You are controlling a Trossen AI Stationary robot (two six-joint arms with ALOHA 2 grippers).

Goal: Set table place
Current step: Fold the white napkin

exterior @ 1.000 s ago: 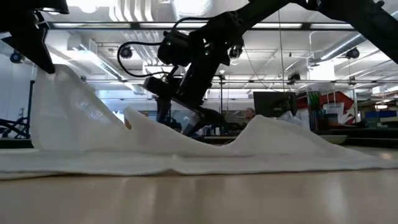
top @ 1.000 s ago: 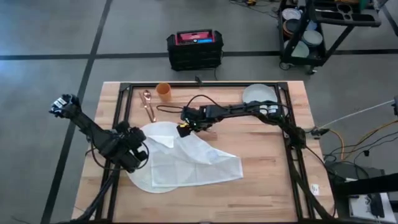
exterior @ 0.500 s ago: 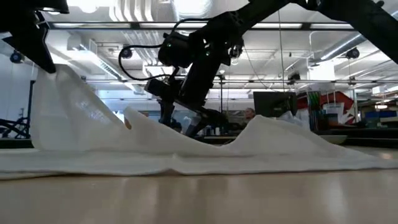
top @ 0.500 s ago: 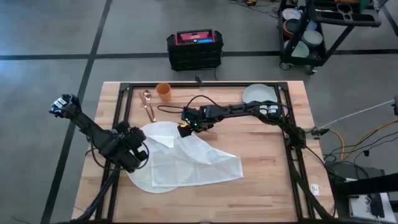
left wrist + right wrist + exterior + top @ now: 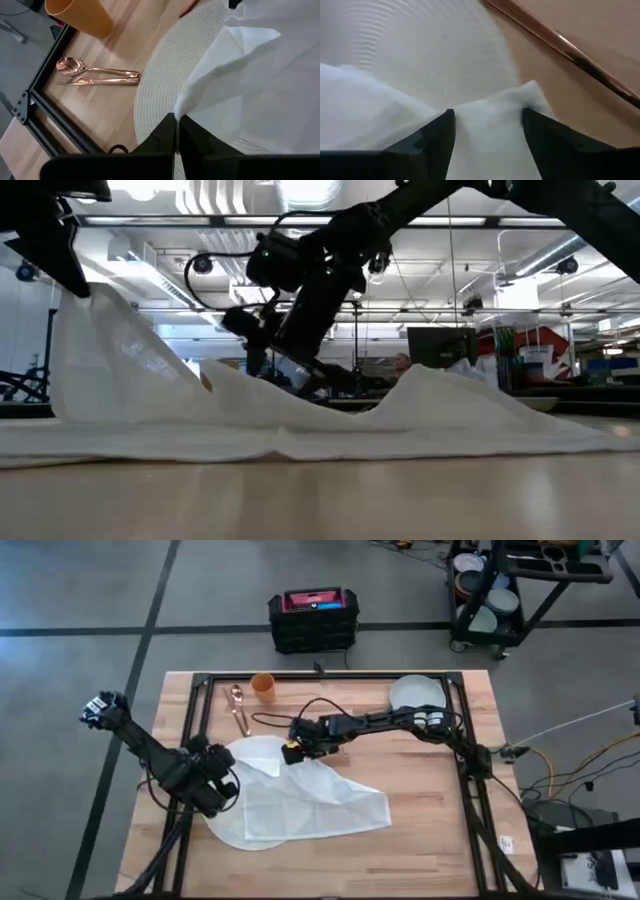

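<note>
Place mat (image 5: pixel 240 808), round and white, is seen lying flat on the desk (image 5: pixel 420 830), largely covered by a crumpled white cloth (image 5: pixel 310 795). The left gripper (image 5: pixel 222 790) is set at the mat's near-left edge; in its wrist view its two dark fingers (image 5: pixel 190 137) are pressed together with a fold of the cloth pinched between them, and the cloth is lifted there. The right gripper (image 5: pixel 291 751) is found at the mat's far edge, over the cloth's far corner. In the right wrist view its fingers (image 5: pixel 437 135) are spread apart, with the cloth corner (image 5: pixel 520 100) lying between and just ahead of them, the ribbed mat (image 5: pixel 420 45) beyond.

From the low view (image 5: pixel 280 340) the right gripper is seen just above the cloth ridge (image 5: pixel 300 415), and the cloth is raised steeply at the left gripper's side; the mat itself cannot be made out there. Only the left wrist view gives the woven rim of the mat (image 5: pixel 160 75) clearly, with copper cutlery (image 5: pixel 95 76) and an orange cup (image 5: pixel 80 15) lying well beyond the left jaws. A pale plate (image 5: pixel 416 692) is shown from above, near the right arm's base.
</note>
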